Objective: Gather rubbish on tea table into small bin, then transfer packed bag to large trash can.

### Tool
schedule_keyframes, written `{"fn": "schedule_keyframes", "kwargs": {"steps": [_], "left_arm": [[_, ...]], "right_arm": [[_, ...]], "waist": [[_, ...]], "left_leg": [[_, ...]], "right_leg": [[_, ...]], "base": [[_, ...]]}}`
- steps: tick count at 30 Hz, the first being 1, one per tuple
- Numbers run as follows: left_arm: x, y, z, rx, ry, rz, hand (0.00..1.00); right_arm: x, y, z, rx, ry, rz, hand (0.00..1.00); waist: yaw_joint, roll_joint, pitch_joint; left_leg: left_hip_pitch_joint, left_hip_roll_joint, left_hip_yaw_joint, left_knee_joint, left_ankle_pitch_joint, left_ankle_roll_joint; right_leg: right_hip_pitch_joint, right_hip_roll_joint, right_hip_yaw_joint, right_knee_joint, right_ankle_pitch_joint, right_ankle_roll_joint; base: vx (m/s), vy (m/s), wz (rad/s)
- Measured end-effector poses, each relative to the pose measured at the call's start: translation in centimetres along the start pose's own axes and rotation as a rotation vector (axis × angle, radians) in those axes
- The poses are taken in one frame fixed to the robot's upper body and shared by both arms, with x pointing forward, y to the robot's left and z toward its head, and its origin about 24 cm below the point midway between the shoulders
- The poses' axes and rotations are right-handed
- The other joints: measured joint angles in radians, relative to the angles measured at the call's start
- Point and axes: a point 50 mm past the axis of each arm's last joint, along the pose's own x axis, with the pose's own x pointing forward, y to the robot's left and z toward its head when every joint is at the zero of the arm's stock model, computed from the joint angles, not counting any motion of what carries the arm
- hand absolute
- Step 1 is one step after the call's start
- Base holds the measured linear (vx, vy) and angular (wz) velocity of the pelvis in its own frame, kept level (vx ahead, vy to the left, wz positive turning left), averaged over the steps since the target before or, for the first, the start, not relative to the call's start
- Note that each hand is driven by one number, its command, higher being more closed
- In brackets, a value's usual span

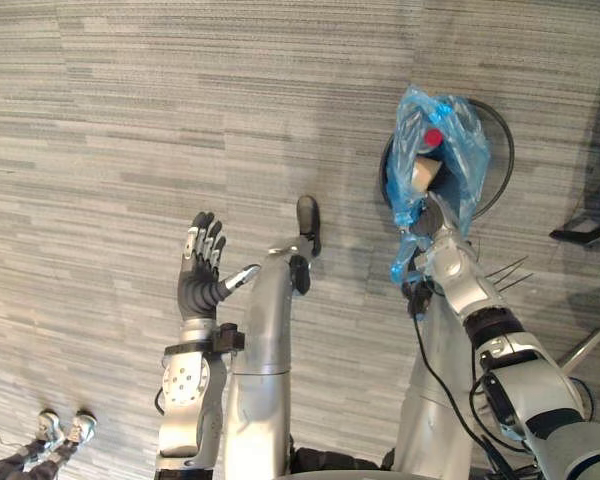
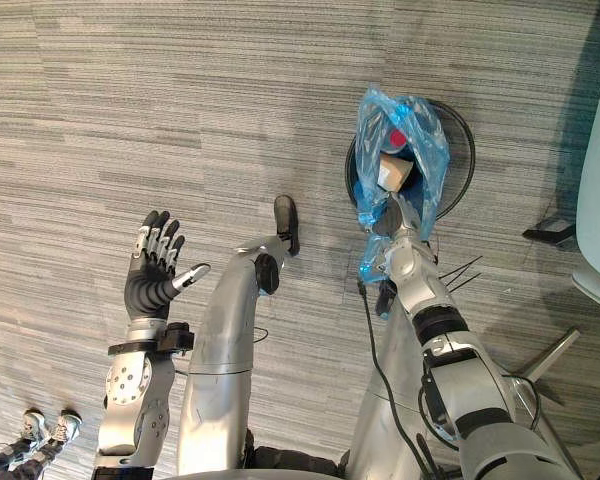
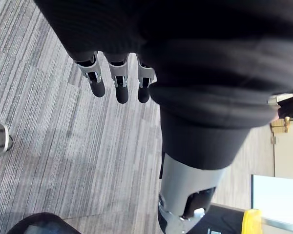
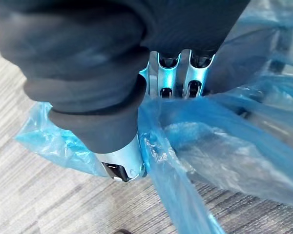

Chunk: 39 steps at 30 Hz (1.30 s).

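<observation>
Right robot hand grips the blue bag by its edge; left robot hand open. Best carried upright, grip firm.

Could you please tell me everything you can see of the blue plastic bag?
The blue plastic bag is thin, see-through and crinkled, sitting open in the small black bin. A red item and a tan piece show through it. The right hand grips its gathered film, curled round it.
</observation>
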Motion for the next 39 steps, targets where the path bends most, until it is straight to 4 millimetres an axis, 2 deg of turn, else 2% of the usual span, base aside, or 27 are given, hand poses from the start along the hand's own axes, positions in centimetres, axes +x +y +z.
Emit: {"fn": "schedule_keyframes", "kwargs": {"steps": [3,5,6,8,10,11,12,15,17,18,20,22,24,27,29,32,35,36,37,38,39], "left_arm": [[0.6,-0.1,-0.2,-0.003,-0.005,-0.004,0.0],[2.9,-0.7,-1.8,-0.002,0.03,-0.009,0.0],[4.7,-1.4,-2.9,-0.009,0.065,0.005,0.0],[7.0,-2.8,-3.3,0.042,0.085,-0.019,0.0],[7.7,-3.9,-3.7,0.067,0.096,-0.036,0.0],[7.6,-3.9,-5.0,0.085,0.152,-0.035,0.0],[7.1,-3.5,-6.6,0.141,0.22,-0.014,0.0],[6.1,-2.5,-8.8,0.176,0.345,0.01,0.0],[5.1,-1.2,-10.1,0.222,0.417,0.024,0.0],[4.9,-0.9,-10.5,0.23,0.436,0.027,0.0],[3.8,-0.5,-11.6,0.248,0.497,0.028,0.0],[2.4,0.5,-12.6,0.283,0.556,0.03,0.0],[0.6,1.5,-13.6,0.32,0.624,0.038,0.0],[-2.1,3.3,-14.8,0.393,0.718,0.044,0.0],[-4.2,4.5,-15.2,0.408,0.769,0.067,0.0],[-6.1,5.4,-15.4,0.418,0.812,0.085,0.0],[-5.8,5.6,-15.2,0.426,0.797,0.082,0.0],[-5.7,5.5,-15.1,0.42,0.776,0.079,0.0],[-5.5,5.5,-14.9,0.421,0.766,0.077,0.0],[-4.9,5.4,-14.5,0.422,0.736,0.069,0.0],[-4.7,5.2,-14.2,0.416,0.717,0.064,0.0]], "right_arm": [[-0.4,-0.4,1.0,0.051,-0.054,-0.031,1.0],[-0.5,-0.4,1.6,0.086,-0.074,-0.039,1.0],[-0.7,-0.3,2.5,0.137,-0.103,-0.049,1.0],[-1.0,0.3,4.7,0.246,-0.16,-0.062,1.0],[-1.4,0.9,5.6,0.337,-0.173,-0.063,1.0],[-1.7,1.5,5.8,0.395,-0.158,-0.049,1.0],[-2.1,2.4,5.5,0.448,-0.133,-0.033,1.0],[-3.8,3.6,4.6,0.563,-0.088,-0.01,1.0],[-6.0,4.9,4.0,0.708,-0.059,0.007,1.0],[-6.6,5.2,3.7,0.728,-0.042,0.015,1.0],[-9.2,6.8,2.2,0.801,0.037,0.044,1.0],[-10.6,7.5,1.8,0.842,0.05,0.054,1.0],[-11.1,7.7,1.7,0.868,0.044,0.057,1.0],[-11.0,7.5,1.9,0.874,0.014,0.064,1.0],[-10.9,7.3,2.0,0.87,-0.006,0.081,1.0],[-10.9,6.8,2.8,0.878,-0.056,0.087,1.0],[-10.9,6.1,3.9,0.888,-0.125,0.077,1.0],[-11.1,6.2,4.4,0.889,-0.149,0.097,1.0],[-11.2,6.2,4.6,0.891,-0.161,0.102,1.0],[-11.5,5.9,5.0,0.905,-0.181,0.091,1.0],[-11.6,5.8,5.4,0.904,-0.207,0.093,1.0]], "waist": [[-0.006,0.0,-0.001],[-0.005,-0.001,-0.002],[-0.015,-0.002,-0.002],[-0.04,-0.003,-0.003],[-0.058,-0.003,-0.003],[-0.063,-0.003,-0.003],[-0.064,-0.004,-0.003],[-0.072,-0.021,-0.012],[-0.082,-0.064,-0.045],[-0.083,-0.072,-0.05],[-0.079,-0.106,-0.084],[-0.086,-0.13,-0.125],[-0.105,-0.137,-0.179],[-0.106,-0.136,-0.219],[-0.106,-0.137,-0.235],[-0.107,-0.136,-0.269],[-0.134,-0.137,-0.27],[-0.128,-0.132,-0.272],[-0.134,-0.135,-0.272],[-0.139,-0.145,-0.274],[-0.127,-0.156,-0.278]], "left_leg": [[0.021,0.004,-0.012,-0.022,0.007,-0.011],[0.038,0.009,-0.017,-0.029,0.01,-0.014],[0.045,0.013,-0.02,-0.031,0.016,-0.009],[0.054,0.018,-0.029,-0.034,0.021,-0.009],[0.079,0.023,-0.032,-0.042,0.022,-0.01],[0.119,0.023,-0.029,-0.061,0.025,-0.014],[0.172,0.025,-0.026,-0.088,0.031,-0.015],[0.297,0.022,-0.027,-0.167,0.047,-0.027],[0.419,0.011,-0.034,-0.25,0.069,-0.038],[0.455,0.005,-0.039,-0.274,0.077,-0.042],[0.585,-0.01,-0.056,-0.373,0.107,-0.05],[0.672,-0.027,-0.065,-0.457,0.134,-0.057],[0.725,-0.032,-0.068,-0.526,0.157,-0.062],[0.819,-0.028,-0.049,-0.626,0.186,-0.064],[0.906,-0.023,0.003,-0.705,0.206,-0.062],[0.96,-0.017,0.083,-0.774,0.223,-0.05],[0.949,-0.017,0.091,-0.736,0.221,-0.047],[0.962,0.015,0.092,-0.715,0.205,-0.024],[0.969,0.012,0.084,-0.714,0.2,-0.018],[0.971,-0.008,0.044,-0.704,0.201,-0.018],[0.966,-0.025,0.022,-0.674,0.2,-0.019]], "right_leg": [[0.028,0.005,-0.019,-0.023,0.008,-0.013],[0.046,0.014,-0.025,-0.031,0.011,-0.018],[0.057,0.018,-0.03,-0.034,0.012,-0.02],[0.072,0.024,-0.039,-0.041,0.015,-0.024],[0.1,0.033,-0.041,-0.055,0.019,-0.03],[0.136,0.034,-0.042,-0.07,0.022,-0.034],[0.187,0.036,-0.048,-0.096,0.027,-0.042],[0.313,0.037,-0.07,-0.165,0.036,-0.049],[0.438,0.034,-0.095,-0.239,0.045,-0.057],[0.476,0.032,-0.101,-0.261,0.047,-0.057],[0.618,0.029,-0.134,-0.349,0.058,-0.059],[0.704,0.024,-0.155,-0.413,0.066,-0.06],[0.757,0.027,-0.169,-0.474,0.082,-0.06],[0.838,0.05,-0.153,-0.584,0.129,-0.058],[0.904,0.071,-0.112,-0.684,0.182,-0.054],[0.918,0.087,-0.046,-0.764,0.252,-0.039],[0.869,0.081,-0.035,-0.697,0.298,-0.02],[0.86,0.084,-0.036,-0.621,0.283,-0.027],[0.841,0.082,-0.037,-0.5,0.233,-0.047],[0.839,0.072,-0.032,-0.295,0.173,-0.026],[0.862,0.067,-0.01,-0.214,0.17,-0.018]], "base": [[0.02,-0.053,-0.01],[0.02,-0.052,-0.03],[0.01,-0.051,-0.01],[0.02,-0.065,-0.03],[0.02,-0.059,-0.09],[0.03,-0.081,-0.05],[0.04,-0.102,-0.03],[0.05,-0.111,0.07],[0.07,-0.119,0.19],[0.11,-0.098,0.3],[0.13,-0.074,0.36],[0.13,-0.048,0.3],[0.13,-0.037,0.12],[0.08,0.008,-0.27],[0.06,0.029,-0.59],[0.05,0.04,-0.76],[-0.03,0.049,-0.41],[-0.05,-0.024,-0.31],[-0.05,-0.055,0.22],[-0.08,-0.062,0.76],[-0.14,-0.112,0.93]]}}
